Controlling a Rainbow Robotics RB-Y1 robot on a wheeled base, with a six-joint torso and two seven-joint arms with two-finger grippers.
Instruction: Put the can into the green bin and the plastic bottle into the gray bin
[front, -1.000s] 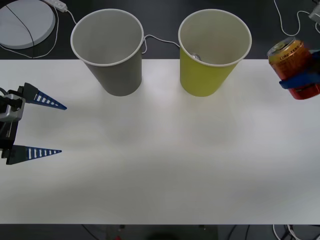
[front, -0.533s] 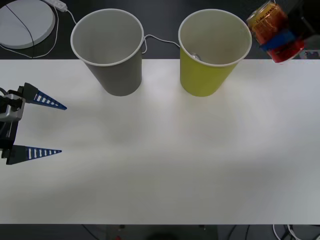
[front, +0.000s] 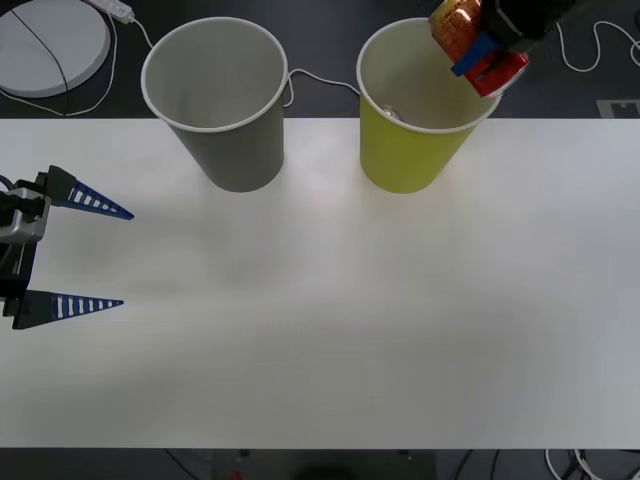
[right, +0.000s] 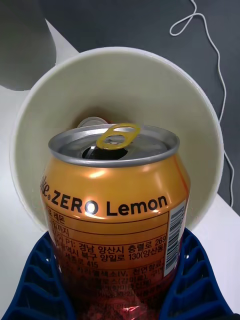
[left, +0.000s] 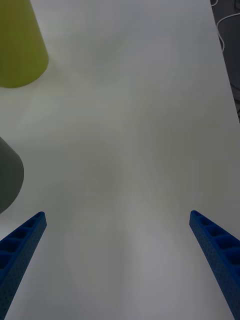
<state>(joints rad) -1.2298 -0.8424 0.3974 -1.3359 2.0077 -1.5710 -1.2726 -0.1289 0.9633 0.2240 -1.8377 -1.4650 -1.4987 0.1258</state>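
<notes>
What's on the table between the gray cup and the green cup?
Nothing: front view shows bare table between the gray bin and green bin.

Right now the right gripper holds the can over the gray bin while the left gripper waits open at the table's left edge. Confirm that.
Wrong bin. The right gripper holds the can over the green bin, not the gray bin; the front view shows it, and the right wrist view shows the green bin's pale inside behind the can. The left gripper does wait open at the table's left edge.
</notes>
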